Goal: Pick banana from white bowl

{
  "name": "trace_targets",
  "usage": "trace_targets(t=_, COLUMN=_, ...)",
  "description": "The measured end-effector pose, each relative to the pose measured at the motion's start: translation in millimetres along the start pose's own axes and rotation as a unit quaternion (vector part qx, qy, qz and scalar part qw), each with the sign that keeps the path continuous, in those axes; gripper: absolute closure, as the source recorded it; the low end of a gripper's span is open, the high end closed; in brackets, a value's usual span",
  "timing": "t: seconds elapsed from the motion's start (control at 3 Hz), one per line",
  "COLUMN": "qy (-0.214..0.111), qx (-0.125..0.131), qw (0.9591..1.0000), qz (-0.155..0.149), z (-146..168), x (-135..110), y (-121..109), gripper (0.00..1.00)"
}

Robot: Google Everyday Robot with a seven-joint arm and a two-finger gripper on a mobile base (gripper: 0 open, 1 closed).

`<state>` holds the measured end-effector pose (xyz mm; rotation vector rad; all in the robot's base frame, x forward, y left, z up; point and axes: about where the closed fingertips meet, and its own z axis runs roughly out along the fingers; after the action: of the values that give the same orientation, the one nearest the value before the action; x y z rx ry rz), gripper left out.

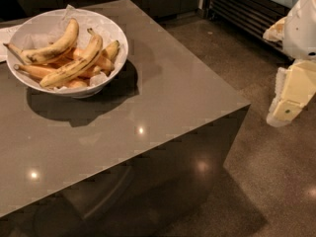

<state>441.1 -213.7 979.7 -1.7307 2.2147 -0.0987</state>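
The white bowl (114,37) with crinkled paper lining stands on the far left of the brown table. Several bananas lie in it. The long pale-yellow banana (76,63) with brown streaks and a dark stem tip lies diagonally across the middle, on top of the orange ones. Another yellow banana with dark blotches (52,48) lies behind it. My gripper (289,100), cream-coloured on a white arm, hangs at the right edge of the view, off the table's right side, far from the bowl and holding nothing.
The brown table (148,107) has its right corner near the gripper. A white sheet (6,38) lies at the far left beside the bowl. A metal grille (242,9) stands at the back right on the dark floor.
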Motion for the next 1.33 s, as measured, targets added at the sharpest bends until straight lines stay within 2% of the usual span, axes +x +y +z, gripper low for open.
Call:
trace_targets(t=0.33, qy=-0.008, qx=-0.008, qw=0.9994, qz=-0.033, z=2, x=-21, y=-7, gripper=0.0)
trace_targets(t=0.67, qy=-0.029, qx=-0.015, qw=0.9959, qz=-0.084, z=6, x=-58, y=-12, gripper=0.0)
trace_targets(t=1.0, qy=-0.03, qx=-0.012, qw=0.9958, qz=-0.086, z=6, x=-60, y=-12, gripper=0.0)
trace_targets(t=1.33, qy=-0.058, qx=0.004, qw=0.9942, qz=-0.091, z=5, x=-73, y=-23, gripper=0.0)
